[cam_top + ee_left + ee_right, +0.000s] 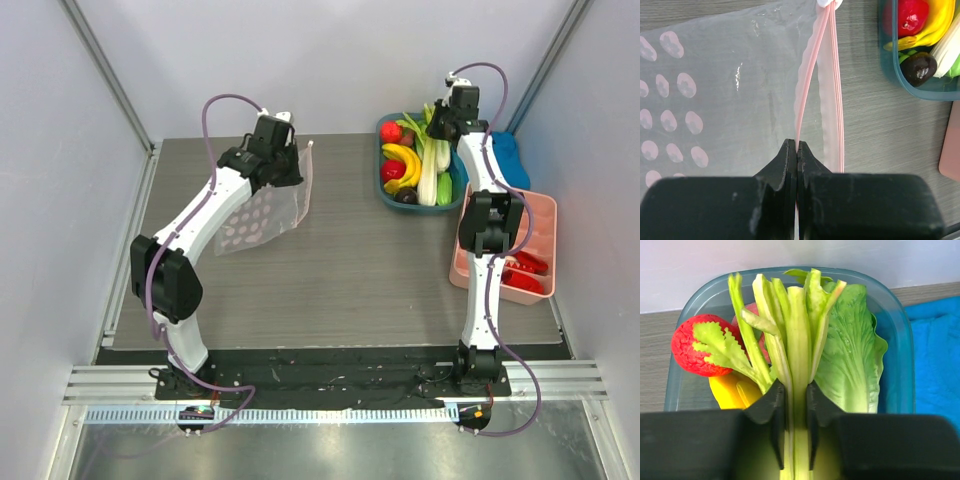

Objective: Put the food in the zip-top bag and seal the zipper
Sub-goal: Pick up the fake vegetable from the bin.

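Right tool (pixel 795 390) sits inside the teal bin (pixel 900 315) at the far right of the tabletop (pixel 350 270), fingers pressed to both sides of the celery stalk (pixel 799 340), high up near its leafy top: clamped on it, as far as the wrist view shows. The lettuce head (pixel 850 350) lies against the stalk on one side, the red fruit (pixel 687 347) and bananas (pixel 727 392) on the other. Left tool (pixel 797 145) is shut tight on one lip of the zipper (pixel 810 75), holding the zip-top bag (pixel 730 100) up at far left, well apart from the bin. The second pink lip stands only a little off the first, so the mouth is narrow. Judgement: step in hand is lifting the stalk out. Raise it straight up, slowly, so the leafy top does not drag the lettuce or snag the bin rim. The grip is near one end, so the stalk will likely droop; carry it level and feed the stem end first. The mouth probably wants spreading before entry.
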Available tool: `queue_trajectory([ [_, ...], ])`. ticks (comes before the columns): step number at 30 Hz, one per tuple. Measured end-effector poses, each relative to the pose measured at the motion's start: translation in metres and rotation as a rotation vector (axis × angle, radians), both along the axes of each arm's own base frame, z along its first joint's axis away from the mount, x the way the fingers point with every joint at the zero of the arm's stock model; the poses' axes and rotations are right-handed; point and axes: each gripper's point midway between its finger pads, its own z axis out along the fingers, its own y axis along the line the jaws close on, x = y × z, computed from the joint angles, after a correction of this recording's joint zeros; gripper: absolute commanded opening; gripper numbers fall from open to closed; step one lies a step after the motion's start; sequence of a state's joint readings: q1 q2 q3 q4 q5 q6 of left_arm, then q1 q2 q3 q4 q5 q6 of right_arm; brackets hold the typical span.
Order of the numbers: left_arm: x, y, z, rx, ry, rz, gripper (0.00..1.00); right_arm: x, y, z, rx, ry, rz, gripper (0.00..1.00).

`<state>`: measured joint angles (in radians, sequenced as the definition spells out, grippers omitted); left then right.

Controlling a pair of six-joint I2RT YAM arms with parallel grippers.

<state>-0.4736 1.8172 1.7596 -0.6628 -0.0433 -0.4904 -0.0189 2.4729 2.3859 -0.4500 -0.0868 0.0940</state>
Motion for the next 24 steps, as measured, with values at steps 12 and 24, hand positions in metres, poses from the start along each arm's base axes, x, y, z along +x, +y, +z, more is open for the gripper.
queue_trajectory([
  [12, 0.001, 0.002, 0.001, -0.038, 0.017, 0.014, 0.00, -0.017, 0.009, 0.072, 0.099, -0.089, -0.020, 0.01],
  [24, 0.007, 0.000, 0.015, -0.266, 0.082, 0.034, 0.00, -0.071, 0.050, 0.273, 0.412, -0.459, 0.077, 0.01],
])
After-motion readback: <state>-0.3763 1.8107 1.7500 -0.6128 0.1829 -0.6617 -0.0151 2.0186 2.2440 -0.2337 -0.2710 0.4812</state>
